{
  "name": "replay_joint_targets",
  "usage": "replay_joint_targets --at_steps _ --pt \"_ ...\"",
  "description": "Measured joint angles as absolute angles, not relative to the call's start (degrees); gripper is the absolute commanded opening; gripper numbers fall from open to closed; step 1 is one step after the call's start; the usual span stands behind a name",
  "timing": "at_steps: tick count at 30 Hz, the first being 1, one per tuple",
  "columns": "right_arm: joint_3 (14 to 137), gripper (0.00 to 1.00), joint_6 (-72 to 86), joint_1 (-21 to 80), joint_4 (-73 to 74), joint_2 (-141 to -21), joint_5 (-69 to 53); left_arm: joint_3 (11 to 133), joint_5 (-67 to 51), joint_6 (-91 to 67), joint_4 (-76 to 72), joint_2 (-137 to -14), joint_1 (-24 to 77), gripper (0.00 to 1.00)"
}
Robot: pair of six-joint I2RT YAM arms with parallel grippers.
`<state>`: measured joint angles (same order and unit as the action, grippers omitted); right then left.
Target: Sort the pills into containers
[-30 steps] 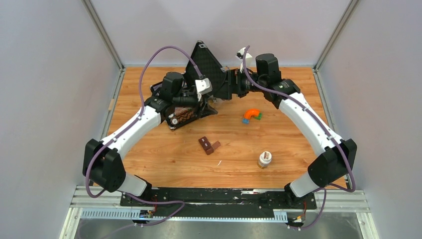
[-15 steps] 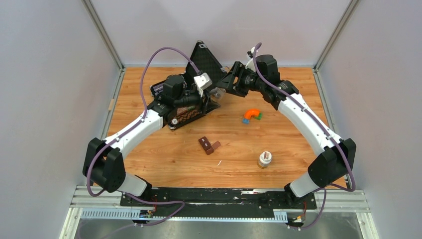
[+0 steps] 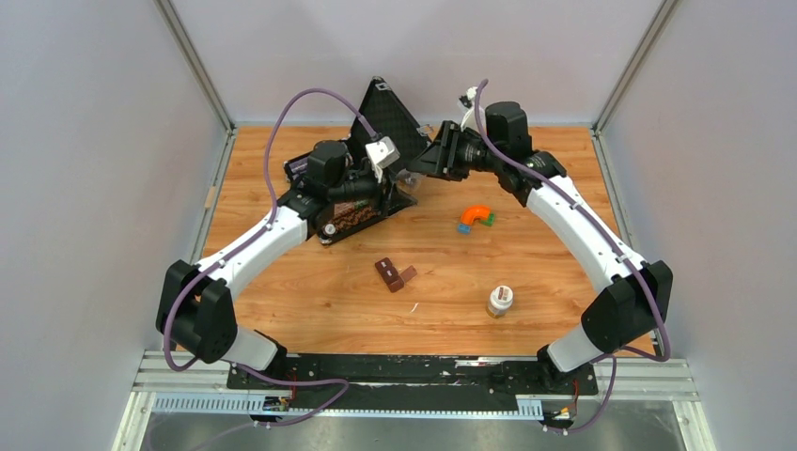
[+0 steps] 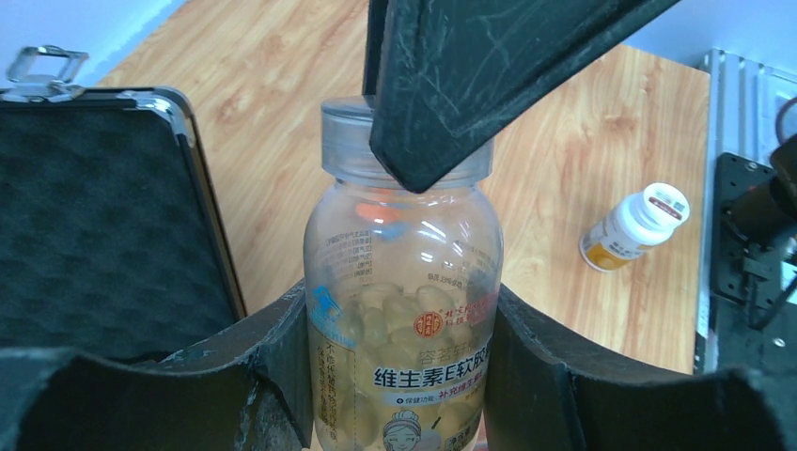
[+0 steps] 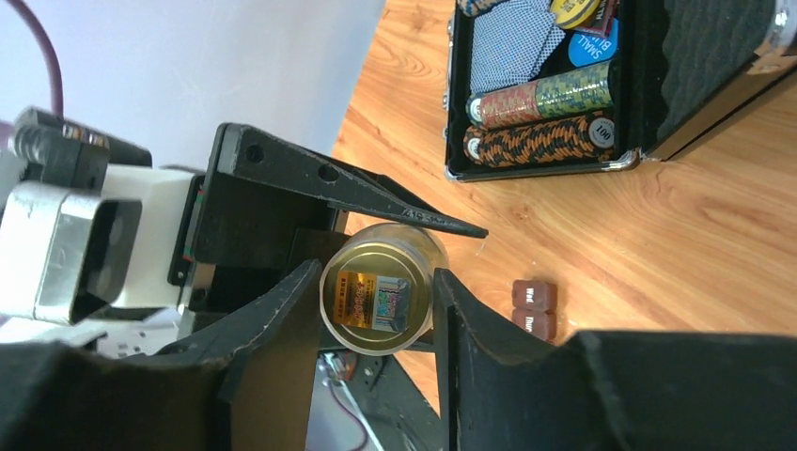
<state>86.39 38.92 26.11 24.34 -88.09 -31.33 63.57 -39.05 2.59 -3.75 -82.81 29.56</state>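
Clear plastic pill bottle: L claw clamped on body, R claw clamped round top.

- 2 arms, left arm & right arm: white shells, black joints;
- purple cable looped along each;
- black wedge fingers; white cam block at wrist

An open case holding poker chips sat at the back left of the table. In the claws was a vitamin bottle. The pill container strip lay in front, with a small pill bottle to its right.
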Motion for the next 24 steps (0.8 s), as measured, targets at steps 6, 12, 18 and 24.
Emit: replay_joint_targets --at_steps 6,12,18,24 --pt "83.1 0.00 26.9 24.0 20.1 -87.9 -43.9 64.8 -44.1 2.4 1.2 -82.8 29.5 0.00" --pt "78.6 0.98 19.9 22.2 15.1 -87.5 -52.7 65.3 -48.6 4.5 6.6 -82.3 29.5 0.00" --pt "77.8 0.98 27.5 22.6 12.2 -86.5 -45.8 65.2 -45.5 5.5 5.9 -79.8 29.5 0.00" --pt "77.6 0.88 36.7 24.0 11.9 -85.4 -38.3 65.2 -41.0 7.2 6.0 -79.8 29.6 0.00"
